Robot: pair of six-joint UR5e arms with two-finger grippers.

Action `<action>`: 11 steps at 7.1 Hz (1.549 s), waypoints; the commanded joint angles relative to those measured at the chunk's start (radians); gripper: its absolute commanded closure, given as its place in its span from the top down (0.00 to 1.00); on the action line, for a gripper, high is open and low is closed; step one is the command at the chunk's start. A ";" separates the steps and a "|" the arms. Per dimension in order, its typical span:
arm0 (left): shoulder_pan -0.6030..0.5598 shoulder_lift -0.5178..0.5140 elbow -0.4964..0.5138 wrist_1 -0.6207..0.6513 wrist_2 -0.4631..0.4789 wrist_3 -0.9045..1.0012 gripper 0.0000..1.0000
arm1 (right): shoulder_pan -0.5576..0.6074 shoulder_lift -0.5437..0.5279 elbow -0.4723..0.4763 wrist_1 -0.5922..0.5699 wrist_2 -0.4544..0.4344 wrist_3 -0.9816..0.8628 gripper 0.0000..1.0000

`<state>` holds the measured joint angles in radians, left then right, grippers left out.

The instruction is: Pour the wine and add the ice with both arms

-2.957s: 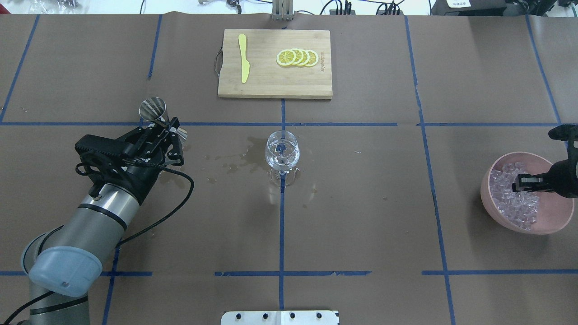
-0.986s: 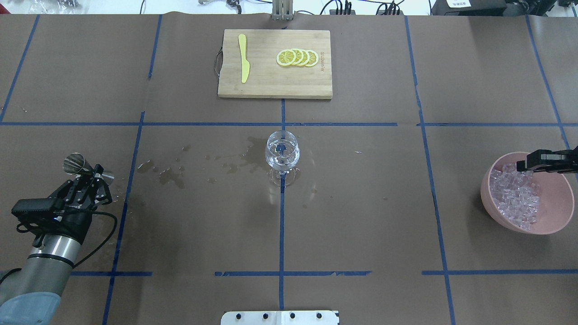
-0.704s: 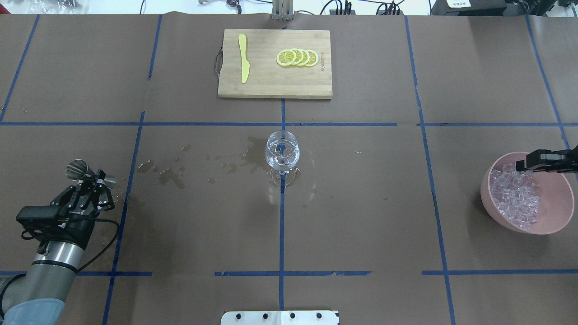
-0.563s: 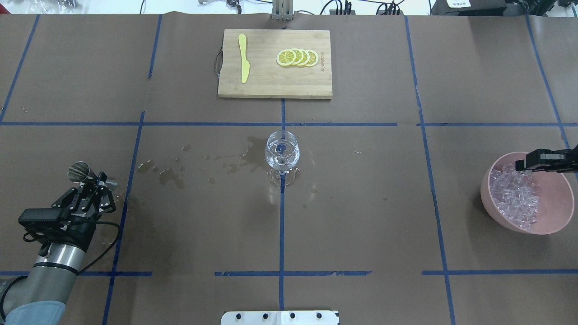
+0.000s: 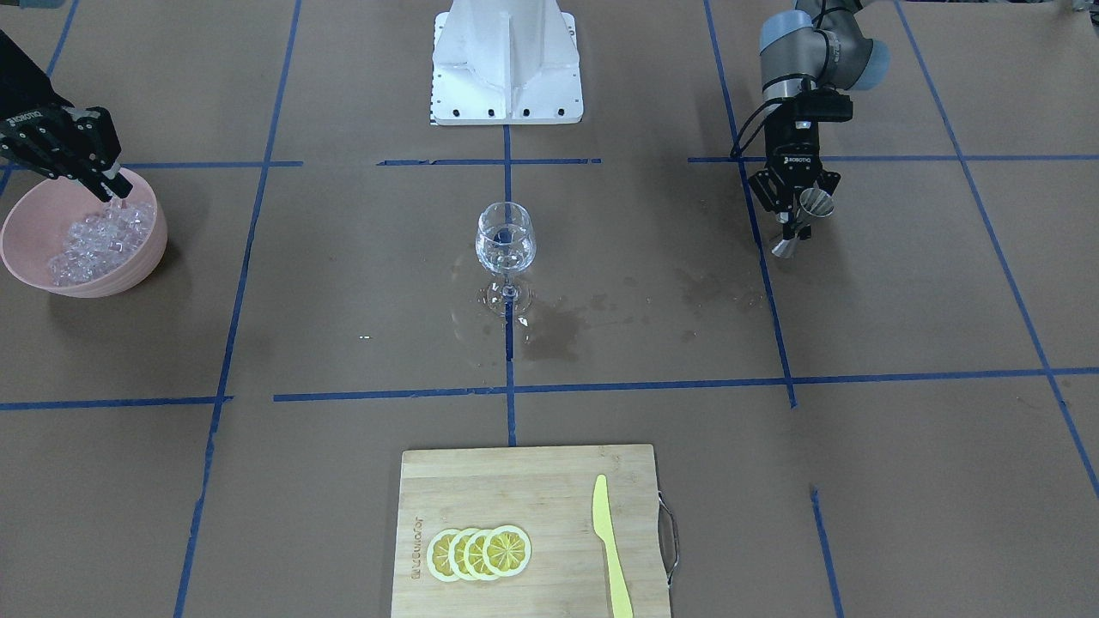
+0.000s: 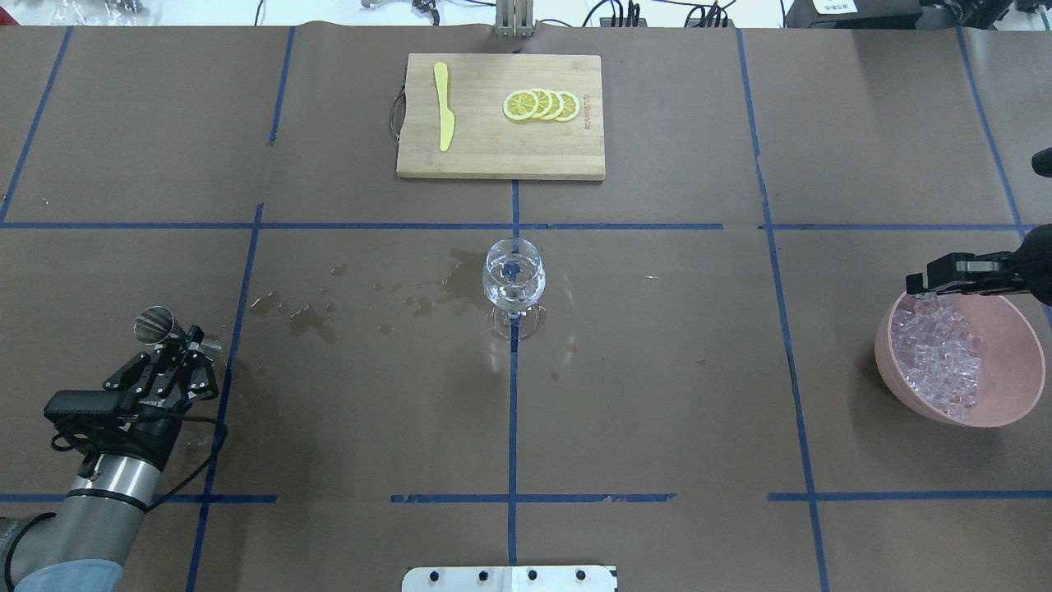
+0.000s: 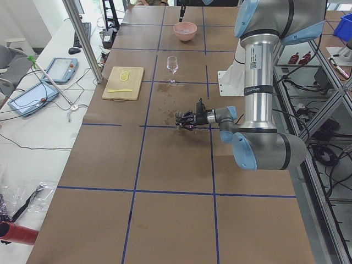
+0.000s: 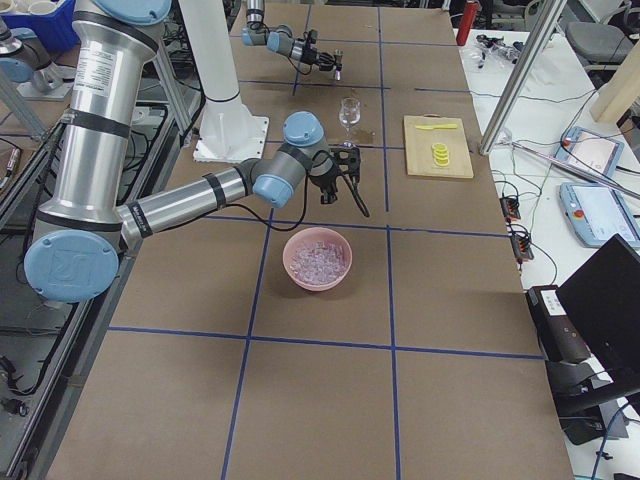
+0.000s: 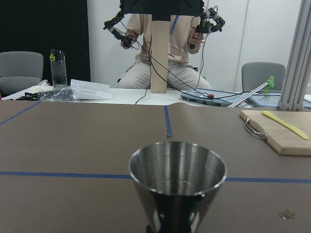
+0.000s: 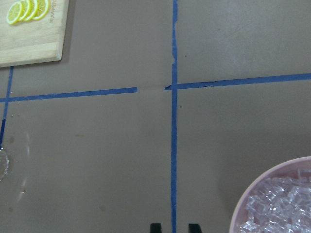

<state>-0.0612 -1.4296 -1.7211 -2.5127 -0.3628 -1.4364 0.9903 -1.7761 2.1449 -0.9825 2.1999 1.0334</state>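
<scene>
A clear wine glass holding some clear liquid stands at the table's centre. My left gripper is shut on a steel jigger and holds it upright, low over the table at the left. The jigger is at the lower centre of the left wrist view. My right gripper hovers over the inner rim of the pink bowl of ice. Its fingers are close together. A small clear cube seems pinched at the tips.
A bamboo cutting board at the far side carries lemon slices and a yellow knife. Wet spill patches lie between the jigger and the glass. The white pedestal base is at the near edge.
My left gripper has carried the jigger lower and out to the near left, then eased slightly right. My right gripper has risen out of the ice and moved left toward the glass.
</scene>
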 commanded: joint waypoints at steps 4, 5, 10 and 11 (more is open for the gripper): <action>0.004 -0.008 0.003 0.000 -0.004 0.002 0.17 | 0.004 0.122 -0.006 -0.004 0.037 0.068 0.00; 0.006 -0.008 0.006 0.000 -0.004 0.002 0.21 | 0.002 0.124 -0.005 -0.004 0.038 0.077 0.00; 0.006 -0.026 0.040 0.000 -0.004 0.004 0.28 | 0.004 0.146 0.001 -0.002 0.057 0.080 0.00; 0.006 -0.025 0.040 0.000 -0.004 0.004 0.38 | 0.004 0.146 0.004 -0.001 0.057 0.082 0.00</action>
<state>-0.0548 -1.4547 -1.6819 -2.5127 -0.3666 -1.4332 0.9940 -1.6311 2.1461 -0.9846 2.2557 1.1141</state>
